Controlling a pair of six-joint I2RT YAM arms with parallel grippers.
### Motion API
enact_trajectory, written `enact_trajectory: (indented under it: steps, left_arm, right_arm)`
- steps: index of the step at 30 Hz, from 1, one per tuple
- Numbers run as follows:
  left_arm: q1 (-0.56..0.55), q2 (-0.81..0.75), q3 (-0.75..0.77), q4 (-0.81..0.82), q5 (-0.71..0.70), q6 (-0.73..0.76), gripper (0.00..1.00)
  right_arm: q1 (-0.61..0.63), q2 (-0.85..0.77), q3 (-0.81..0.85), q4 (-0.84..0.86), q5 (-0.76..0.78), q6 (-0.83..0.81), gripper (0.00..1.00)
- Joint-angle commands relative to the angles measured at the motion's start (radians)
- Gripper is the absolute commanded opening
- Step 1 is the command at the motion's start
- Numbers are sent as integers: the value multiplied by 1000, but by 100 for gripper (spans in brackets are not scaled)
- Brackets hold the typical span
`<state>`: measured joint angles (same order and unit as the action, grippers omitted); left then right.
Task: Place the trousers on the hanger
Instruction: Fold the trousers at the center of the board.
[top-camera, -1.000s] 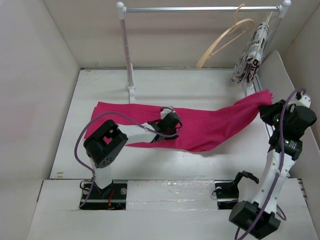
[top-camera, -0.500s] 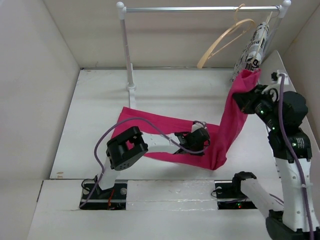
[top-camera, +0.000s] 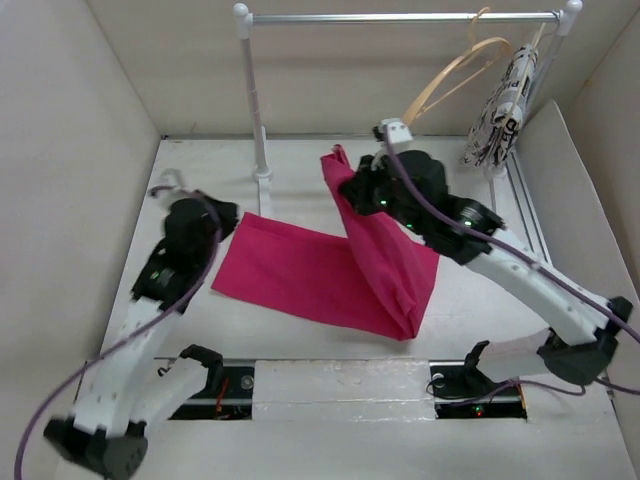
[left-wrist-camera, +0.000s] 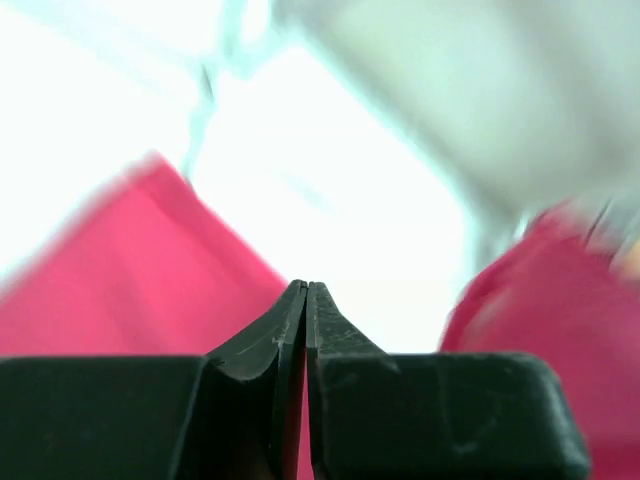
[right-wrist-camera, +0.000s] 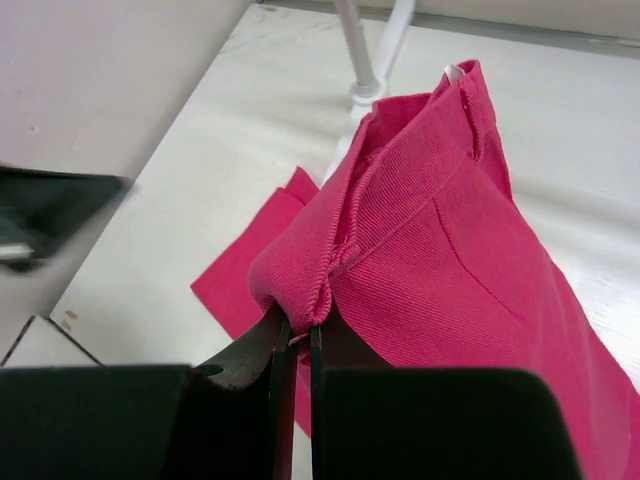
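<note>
Writing: print on the patterned garment (top-camera: 500, 100), unreadable.
Right gripper (right-wrist-camera: 297, 335): arm stretched left to the centre, clamped on the trousers (top-camera: 330, 275) at the raised waist.
Left gripper (left-wrist-camera: 306, 300): closed, empty.
Trousers: legs on table, centre.
Hanger (top-camera: 447, 70): far right, on rail (top-camera: 400, 17).

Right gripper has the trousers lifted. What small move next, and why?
Probably carry the right gripper, shut on the trousers, leftward and down to fold them over. The pinched end is lifted, the rest lies on the table, and the hanger hangs bare on the rail. The left gripper is shut, holding nothing.
</note>
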<state>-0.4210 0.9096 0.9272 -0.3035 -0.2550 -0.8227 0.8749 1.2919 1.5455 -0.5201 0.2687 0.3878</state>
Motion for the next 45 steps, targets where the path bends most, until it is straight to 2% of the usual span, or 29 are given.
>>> enact_trajectory:
  steps: [1, 4, 5, 6, 7, 8, 9, 11, 13, 14, 16, 17, 19, 20, 22, 23, 24, 26, 30, 31, 34, 37, 39, 42, 43, 45]
  left_arm:
    - [149, -129, 31, -187, 2, 97, 0]
    - [149, -121, 104, -226, -38, 91, 0]
    - [149, -120, 117, -227, -47, 74, 0]
    - [149, -129, 152, -226, -70, 71, 0]
    - [149, -133, 174, -223, -84, 73, 0]
    - [149, -135, 200, -227, -104, 88, 0]
    - [149, -129, 260, -239, -149, 95, 0]
    - [149, -114, 311, -270, -168, 115, 0]
    - [149, -98, 308, -269, -142, 128, 3]
    - [149, -95, 288, -261, -123, 125, 3]
    - [149, -94, 137, -186, -23, 94, 7]
    - [149, -94, 136, -186, -23, 94, 7]
    - [149, -54, 10, -91, 100, 86, 10]
    - [149, -28, -31, -57, 153, 86, 13]
    - [149, 81, -135, 44, 302, 73, 14]
    - [133, 121, -169, 82, 336, 69, 14]
    - [111, 203, -210, 136, 373, 68, 14]
    - [102, 312, -238, 177, 382, 66, 15]
    - [206, 428, -306, 216, 408, 48, 12]
    - [297, 436, -324, 221, 419, 46, 12]
    - [449, 420, -399, 238, 480, 65, 12]
    - [482, 362, -426, 186, 461, 80, 12]
    - [482, 289, -435, 134, 419, 74, 12]
    - [482, 161, -438, 83, 361, 42, 12]
    - [482, 134, -433, 72, 353, 24, 12]
    - [482, 60, -400, 57, 364, 16, 12]
  right_arm:
    - [74, 130, 97, 206, 31, 22, 0]
    - [159, 341, 192, 271, -8, 40, 0]
    - [179, 459, 253, 290, -22, 49, 0]
    - [193, 518, 283, 326, -76, 54, 13]
    - [193, 577, 313, 334, -129, 65, 20]
    - [202, 687, 390, 336, -191, 98, 33]
    - [202, 736, 428, 307, -317, 102, 56]
    - [202, 799, 491, 235, -385, 88, 64]
    - [202, 762, 428, 177, -358, 59, 68]
    - [202, 720, 360, 196, -338, 54, 67]
    - [167, 495, 18, 348, -321, 63, 65]
    - [167, 494, 16, 348, -321, 63, 65]
    - [145, 334, -202, 391, -313, 86, 60]
    - [132, 284, -261, 388, -301, 91, 53]
    - [131, 152, -426, 348, -275, 86, 21]
    - [131, 111, -476, 327, -241, 88, 8]
    - [131, 71, -523, 281, -215, 95, 0]
    - [131, -36, -664, 258, -209, 121, 0]
    - [118, -163, -873, 247, -221, 193, 0]
    - [118, -178, -904, 244, -224, 207, 0]
    - [118, -226, -1007, 256, -246, 256, 0]
    - [61, -207, -1087, 311, -255, 258, 0]
    - [-50, -165, -1096, 368, -310, 176, 0]
    - [-155, -28, -1003, 387, -324, 27, 0]
    - [-212, 69, -908, 367, -338, -13, 0]
    - [-226, 142, -796, 266, -355, -110, 0]
